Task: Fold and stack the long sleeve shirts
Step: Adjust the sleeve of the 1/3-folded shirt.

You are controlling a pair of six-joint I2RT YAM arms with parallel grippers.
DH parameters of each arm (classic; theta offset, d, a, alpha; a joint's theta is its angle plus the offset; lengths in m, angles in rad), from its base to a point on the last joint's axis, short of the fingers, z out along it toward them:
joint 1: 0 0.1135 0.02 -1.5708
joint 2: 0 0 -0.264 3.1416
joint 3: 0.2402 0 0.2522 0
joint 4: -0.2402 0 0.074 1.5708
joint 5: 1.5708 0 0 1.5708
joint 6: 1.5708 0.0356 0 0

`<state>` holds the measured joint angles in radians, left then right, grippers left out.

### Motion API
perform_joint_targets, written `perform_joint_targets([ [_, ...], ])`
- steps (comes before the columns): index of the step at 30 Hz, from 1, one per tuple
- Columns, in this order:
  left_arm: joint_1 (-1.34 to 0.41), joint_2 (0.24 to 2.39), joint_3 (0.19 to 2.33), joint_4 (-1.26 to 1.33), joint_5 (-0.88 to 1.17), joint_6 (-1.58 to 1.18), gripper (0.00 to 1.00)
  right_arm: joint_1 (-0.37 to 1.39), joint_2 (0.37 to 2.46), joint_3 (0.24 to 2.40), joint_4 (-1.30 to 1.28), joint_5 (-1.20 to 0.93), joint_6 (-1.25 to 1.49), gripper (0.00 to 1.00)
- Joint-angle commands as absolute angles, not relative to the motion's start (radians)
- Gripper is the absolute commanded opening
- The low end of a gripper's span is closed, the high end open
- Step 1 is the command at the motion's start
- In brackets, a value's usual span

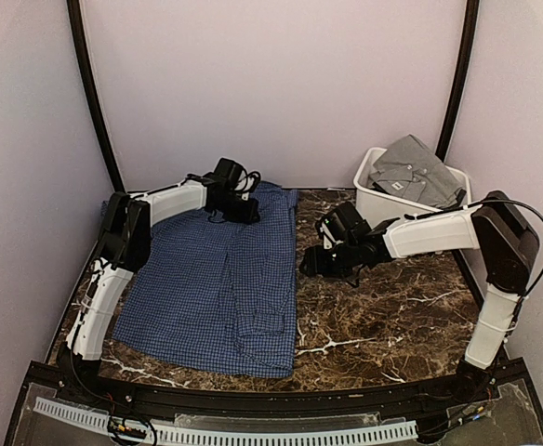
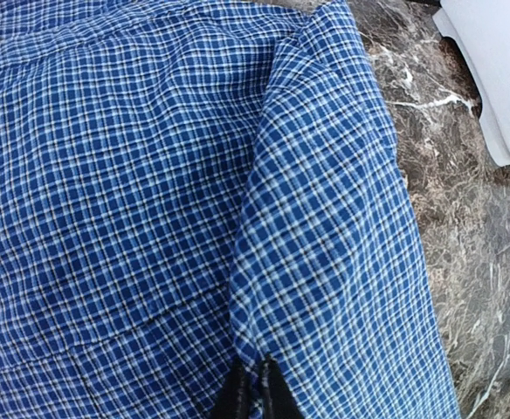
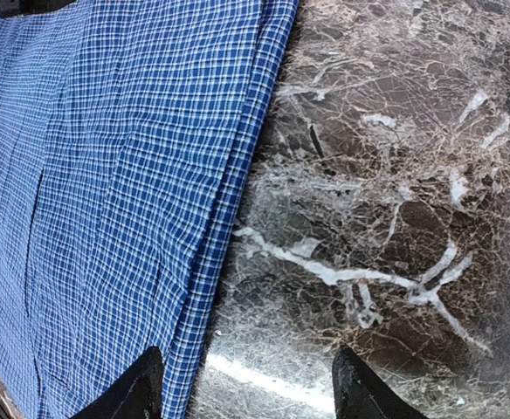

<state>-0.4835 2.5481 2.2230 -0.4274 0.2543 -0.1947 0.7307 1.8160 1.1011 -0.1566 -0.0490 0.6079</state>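
Note:
The navy-blue checked shirt [image 1: 218, 279] lies spread on the marble table [image 1: 392, 316], left of centre. Its right side is folded in over the middle. My left gripper [image 1: 244, 212] sits at the shirt's far edge; in the left wrist view [image 2: 255, 377] its fingers are pinched together on a fold of the checked cloth [image 2: 325, 227]. My right gripper [image 1: 311, 263] hovers just off the shirt's right edge, open and empty; the right wrist view [image 3: 246, 384] shows its fingertips spread over the shirt's hem [image 3: 229, 201] and bare marble. The grey shirt [image 1: 413, 169] lies in the white bin [image 1: 378, 203].
The white plastic bin stands at the back right, beside my right arm; its corner shows in the left wrist view [image 2: 499, 78]. Black frame rails run along the near table edge [image 1: 253, 400]. Pale walls enclose the table.

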Motion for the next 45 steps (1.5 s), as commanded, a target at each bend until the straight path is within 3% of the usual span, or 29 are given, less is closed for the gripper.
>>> perform_joint_targets([
  [1, -0.486, 2.505, 2.240, -0.430, 0.240, -0.197, 0.02, 0.726, 1.824, 1.105, -0.125, -0.043, 0.609, 0.63],
  [14, -0.485, 2.391, 2.103, -0.347, 0.047, -0.244, 0.00, 0.723, 1.838, 1.100, -0.112, -0.045, 0.611, 0.63],
  [30, -0.477, 2.393, 2.043, -0.324, 0.021, -0.266, 0.00, 0.716, 1.876, 1.142, -0.094, -0.071, 0.604, 0.64],
  [32, -0.477, 2.397, 2.048, -0.324, 0.033, -0.267, 0.05, 0.718, 1.895, 1.156, -0.089, -0.087, 0.603, 0.64],
  [35, -0.477, 2.396, 2.057, -0.334, 0.048, -0.268, 0.22, 0.721, 1.922, 1.180, -0.088, -0.091, 0.604, 0.65],
  [39, -0.477, 2.386, 2.086, -0.360, 0.061, -0.269, 0.36, 0.738, 1.967, 1.227, -0.115, -0.084, 0.597, 0.64],
  [42, -0.477, 2.366, 2.089, -0.382, 0.068, -0.280, 0.40, 0.763, 1.992, 1.252, -0.144, -0.063, 0.596, 0.62],
  [45, -0.477, 2.321, 2.069, -0.404, 0.070, -0.308, 0.42, 0.778, 2.010, 1.260, -0.162, -0.048, 0.612, 0.53],
])
